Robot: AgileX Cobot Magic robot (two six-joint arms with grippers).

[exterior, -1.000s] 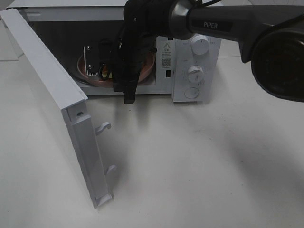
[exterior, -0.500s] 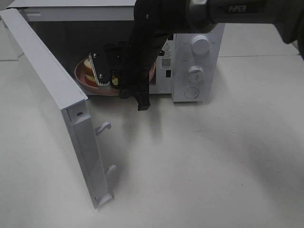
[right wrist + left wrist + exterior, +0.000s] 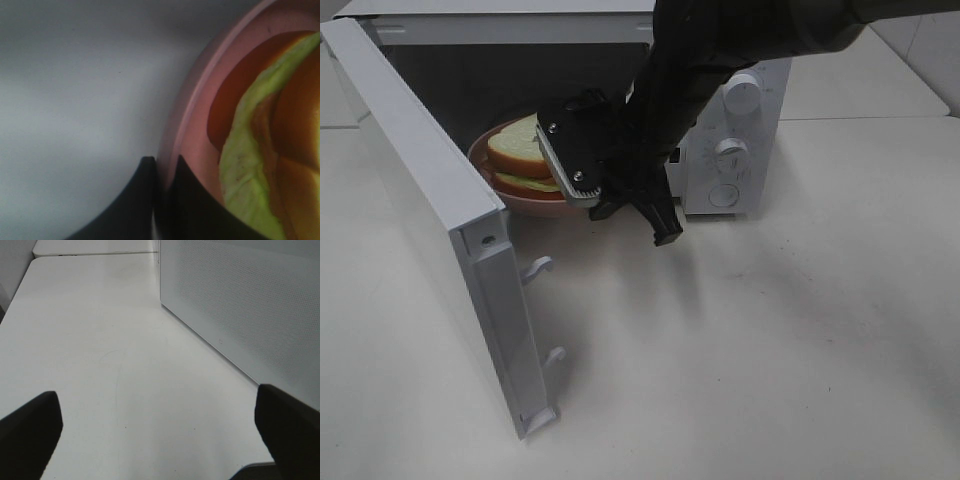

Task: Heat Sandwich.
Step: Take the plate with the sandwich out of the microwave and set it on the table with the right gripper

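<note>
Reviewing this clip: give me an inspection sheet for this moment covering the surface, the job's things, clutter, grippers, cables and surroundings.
Surface: white table, bare where it shows.
Job's things: microwave with its door swung wide open; pink plate at the cavity mouth, carrying a sandwich with lettuce showing.
Clutter: nothing seen.
Grippers: right gripper shut on the plate's rim, one finger on each side of it; left gripper open, nothing between its fingers, above bare table beside the door's perforated panel.
Cables: nothing seen.
Surroundings: another white table surface behind the microwave; the right arm hides part of the cavity.
</note>
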